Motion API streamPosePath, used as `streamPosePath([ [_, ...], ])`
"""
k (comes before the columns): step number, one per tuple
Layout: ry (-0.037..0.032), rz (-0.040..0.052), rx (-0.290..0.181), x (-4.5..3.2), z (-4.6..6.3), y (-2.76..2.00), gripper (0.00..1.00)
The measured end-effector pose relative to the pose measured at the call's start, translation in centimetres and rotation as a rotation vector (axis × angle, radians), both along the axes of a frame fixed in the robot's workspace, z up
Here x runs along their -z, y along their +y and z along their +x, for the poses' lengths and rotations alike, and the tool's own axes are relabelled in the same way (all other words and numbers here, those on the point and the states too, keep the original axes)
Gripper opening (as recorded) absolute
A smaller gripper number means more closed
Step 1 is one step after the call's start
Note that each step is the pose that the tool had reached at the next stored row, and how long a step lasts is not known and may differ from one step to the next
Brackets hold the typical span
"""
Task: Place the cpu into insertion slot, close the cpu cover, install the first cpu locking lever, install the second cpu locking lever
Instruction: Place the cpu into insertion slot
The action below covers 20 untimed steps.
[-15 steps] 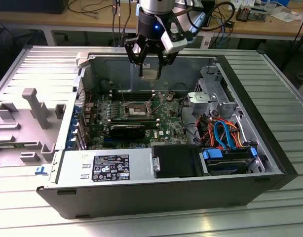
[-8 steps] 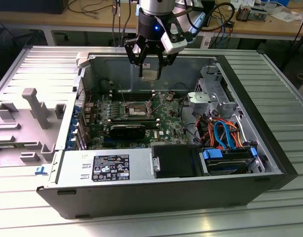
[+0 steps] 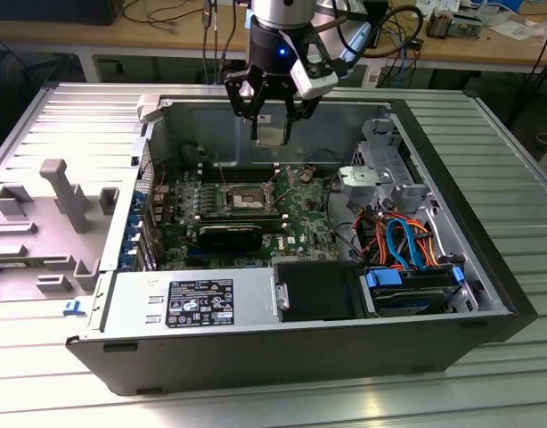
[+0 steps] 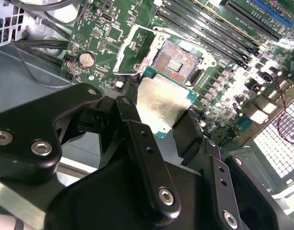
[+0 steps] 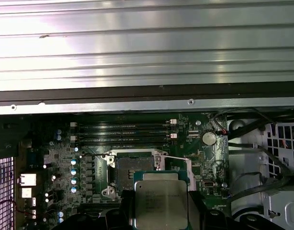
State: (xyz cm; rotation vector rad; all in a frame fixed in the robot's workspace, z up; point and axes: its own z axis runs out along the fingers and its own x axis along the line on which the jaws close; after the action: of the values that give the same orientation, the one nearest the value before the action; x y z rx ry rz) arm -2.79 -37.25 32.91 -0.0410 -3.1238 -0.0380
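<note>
While the open computer case (image 3: 282,355) lies on the ribbed metal counter (image 3: 256,408), a grey plastic duct (image 3: 61,198) rests beside it at the exterior view's left. Over the green motherboard (image 3: 302,220) hangs the gripper (image 3: 272,112), its black fingers clamped on the edges of the cpu (image 3: 272,135). The chip is in the air above the insertion slot (image 3: 247,197), whose dark centre lies bare. Orange and blue cables (image 3: 405,239) bunch at the exterior view's right.

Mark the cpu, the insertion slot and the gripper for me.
cpu (image 5: 160,203), first wrist view: middle of its metal top.
insertion slot (image 4: 177,56), second wrist view: its dark centre.
gripper (image 3: 273,121), exterior view: midway between its fingertips, which clamp the cpu.
</note>
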Motion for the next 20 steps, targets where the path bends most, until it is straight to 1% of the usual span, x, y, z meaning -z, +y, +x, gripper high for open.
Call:
streamPosePath([
  [20,0.0001,-0.0014,0.0,0.46,0.0,-0.04,0.54],
])
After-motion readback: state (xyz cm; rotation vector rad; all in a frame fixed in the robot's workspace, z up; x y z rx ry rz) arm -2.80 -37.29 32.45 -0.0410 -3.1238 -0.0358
